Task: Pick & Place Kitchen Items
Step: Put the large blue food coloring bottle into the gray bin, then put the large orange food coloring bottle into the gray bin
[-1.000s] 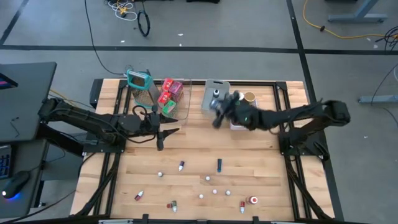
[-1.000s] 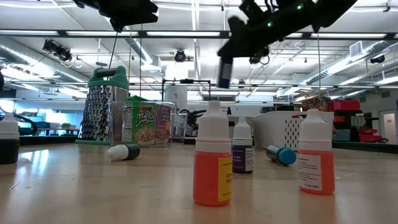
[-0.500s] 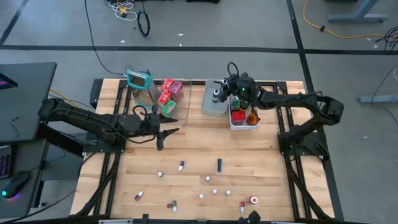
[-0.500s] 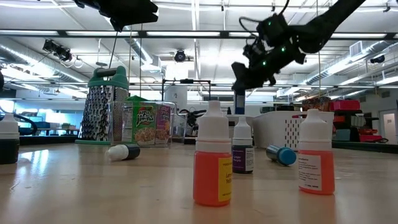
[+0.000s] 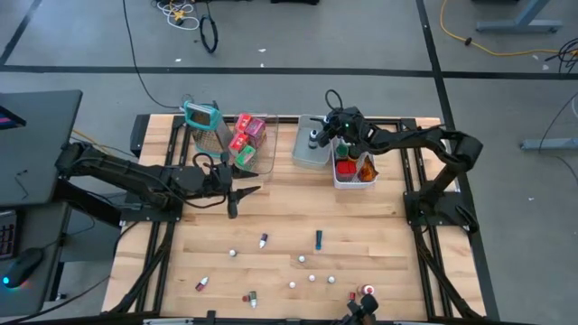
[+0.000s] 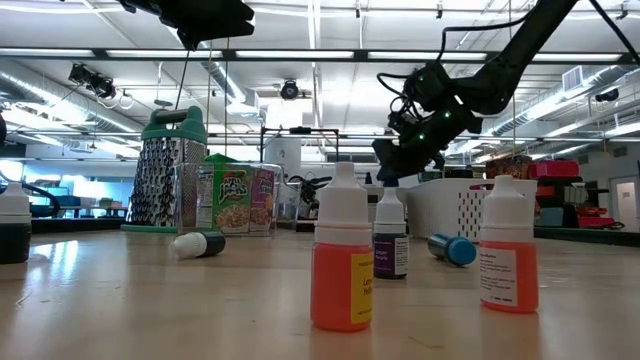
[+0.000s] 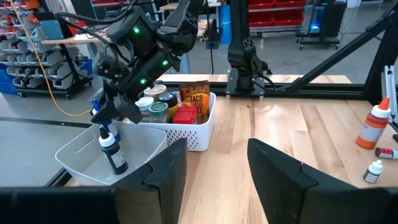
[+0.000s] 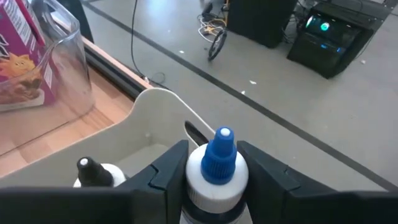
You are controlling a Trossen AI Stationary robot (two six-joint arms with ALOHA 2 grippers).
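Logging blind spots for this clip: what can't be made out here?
- Blue-capped bottle: lower body hidden by the right gripper, right wrist view.
- Grey bin: contents too small, high view.
- Items by the front edge: cut off, blurred, high view.
- Left gripper: body cut off, left wrist view.

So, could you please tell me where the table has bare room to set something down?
The widest bare wood lies mid-table, between the bins at the back and the scattered little bottles in front. The back edge is crowded: grater, clear bin, grey bin, white basket, with the right gripper over the grey bin.
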